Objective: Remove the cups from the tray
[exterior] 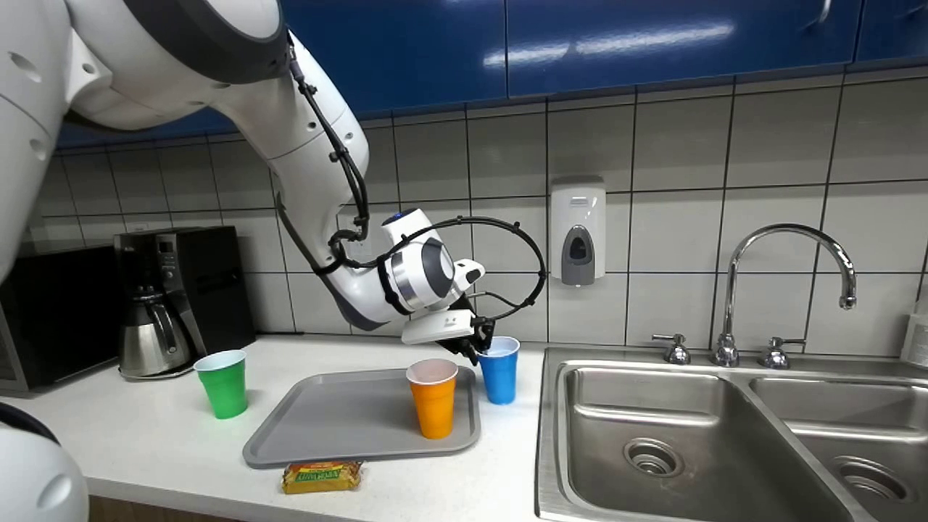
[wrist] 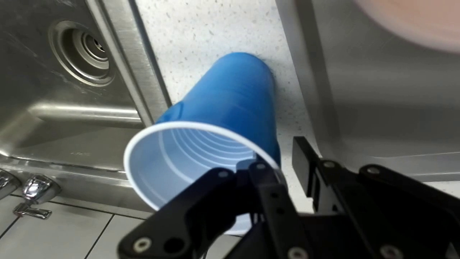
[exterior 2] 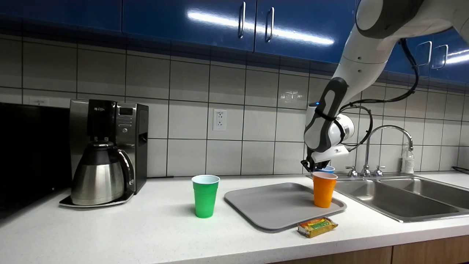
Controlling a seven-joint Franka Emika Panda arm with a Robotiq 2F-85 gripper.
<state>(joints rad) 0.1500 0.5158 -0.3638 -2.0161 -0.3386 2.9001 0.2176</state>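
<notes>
The blue cup (exterior: 500, 377) stands upright on the counter between the tray (exterior: 341, 413) and the sink; in an exterior view (exterior 2: 327, 169) mostly its rim shows behind the orange cup. My gripper (exterior: 475, 349) is at its rim. In the wrist view the gripper (wrist: 278, 160) is open, one finger inside the blue cup (wrist: 240, 93) and the other outside, with a gap to the wall. The orange cup (exterior: 435, 406) stands upright on the tray's right part; part of its rim shows in the wrist view (wrist: 427, 21). The green cup (exterior 2: 206, 200) stands on the counter beside the tray.
A wrapped snack bar (exterior: 321, 477) lies at the tray's front edge. The steel sink (exterior: 551, 449) with its faucet (exterior: 783, 230) is right of the blue cup. A coffee pot (exterior 2: 99, 179) stands at the far left. The tiled wall with a soap dispenser (exterior: 578, 232) is behind.
</notes>
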